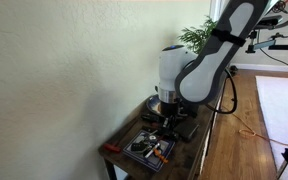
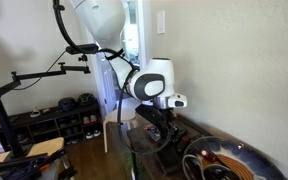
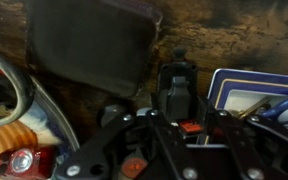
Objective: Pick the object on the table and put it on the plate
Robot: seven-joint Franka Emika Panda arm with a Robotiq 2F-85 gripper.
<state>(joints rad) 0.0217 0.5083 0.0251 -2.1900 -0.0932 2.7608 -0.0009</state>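
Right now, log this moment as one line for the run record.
gripper: low over table, open or shut unclear | plate: near gripper | tray: on table, colourful bits | grasp: unconfirmed

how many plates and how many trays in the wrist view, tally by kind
plate: 1
tray: 1
total: 2
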